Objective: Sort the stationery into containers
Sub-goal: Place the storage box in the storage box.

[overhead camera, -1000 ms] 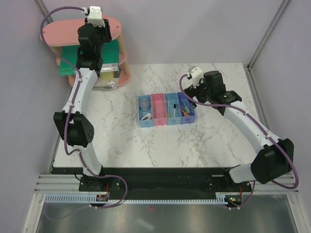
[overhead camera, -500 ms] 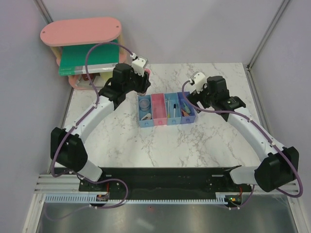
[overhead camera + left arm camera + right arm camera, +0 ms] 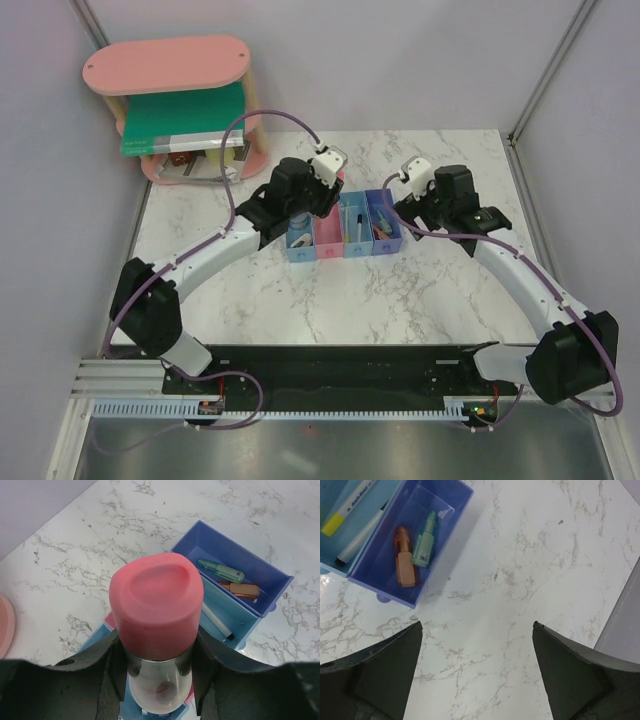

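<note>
My left gripper [image 3: 157,652] is shut on the pink-capped tube [image 3: 156,605], a clear body with a pink cap, and holds it upright above the left end of the row of containers [image 3: 352,246]. In the top view that gripper [image 3: 303,203] covers the left two bins. The darker blue bin [image 3: 262,575] holds a green piece [image 3: 222,571] and an orange-tipped piece [image 3: 240,589]. The light blue bin beside it holds a black-and-white marker [image 3: 216,622]. My right gripper [image 3: 477,635] is open and empty over bare table just right of the darker blue bin [image 3: 451,511].
The pink oval three-tier shelf [image 3: 170,62] stands at the back left with the big green book [image 3: 185,115] on its middle tier. A yellow-tipped pen [image 3: 342,510] lies in the light blue bin. Walls enclose the marble table [image 3: 300,300].
My left arm has swung from the pink shelf down and right to above the bins, carrying the pink-capped tube. My right gripper has shifted slightly right, away from the bins.
</note>
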Controlling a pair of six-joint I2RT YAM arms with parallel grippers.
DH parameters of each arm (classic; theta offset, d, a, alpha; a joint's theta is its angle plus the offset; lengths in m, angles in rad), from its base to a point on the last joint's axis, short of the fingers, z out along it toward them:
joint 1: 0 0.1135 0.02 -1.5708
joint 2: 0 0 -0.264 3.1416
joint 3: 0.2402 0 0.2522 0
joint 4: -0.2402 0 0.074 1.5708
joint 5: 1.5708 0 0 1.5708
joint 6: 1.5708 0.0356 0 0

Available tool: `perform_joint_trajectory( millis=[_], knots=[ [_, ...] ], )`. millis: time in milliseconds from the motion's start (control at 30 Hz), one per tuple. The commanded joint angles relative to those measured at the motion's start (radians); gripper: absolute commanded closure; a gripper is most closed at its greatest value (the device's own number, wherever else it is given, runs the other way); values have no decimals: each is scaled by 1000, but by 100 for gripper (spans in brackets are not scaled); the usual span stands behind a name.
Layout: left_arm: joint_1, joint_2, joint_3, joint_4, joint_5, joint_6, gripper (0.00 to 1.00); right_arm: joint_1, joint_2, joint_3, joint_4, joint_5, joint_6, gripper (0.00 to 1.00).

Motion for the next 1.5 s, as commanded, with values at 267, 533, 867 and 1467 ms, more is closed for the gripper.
perform_joint_trajectory(
  millis=[267,533,867,1467],
  knots=[
    [-73,3,16,153,-207,157,98,-155,-124,5,-182,-70,-179,2],
    [-71,-52,-116,245,-188,191,98,-155,-212,144,-420,-4,-281,2],
    [-42,-88,-267,426,-63,156,98,-143,-121,276,-555,148,-308,2],
    [129,156,-403,937,249,-90,98,-86,-5,333,-655,294,-302,2]
  ],
)
